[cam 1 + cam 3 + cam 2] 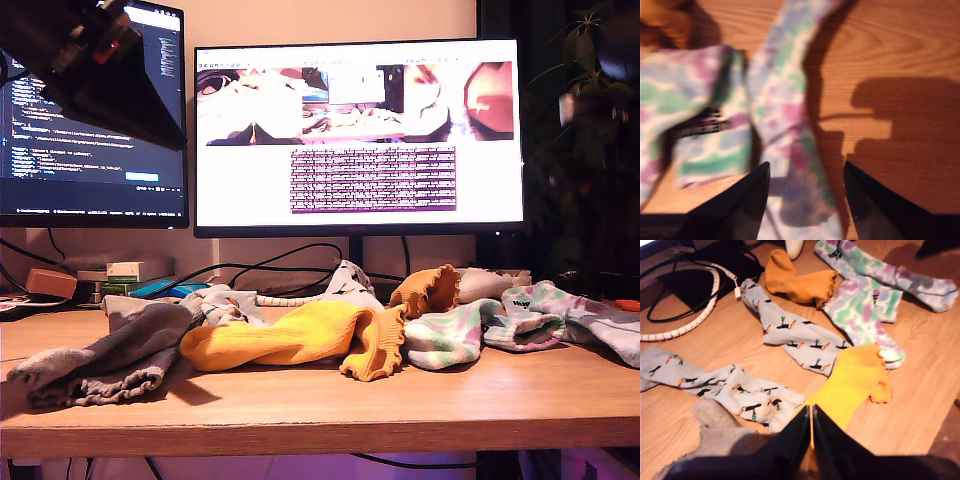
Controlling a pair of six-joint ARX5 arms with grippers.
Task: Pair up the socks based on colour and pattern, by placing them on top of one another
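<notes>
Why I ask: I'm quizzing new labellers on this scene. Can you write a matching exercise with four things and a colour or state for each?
Things:
1. yellow sock
2. printed sock
3. my first gripper
4. my second gripper

Colours or states:
A. open, above a blotched sock
B. pale grey-blue
C. shut, holding nothing
D. frilly cuff

Pairs: 1-D, 2-B, 3-C, 4-A
</notes>
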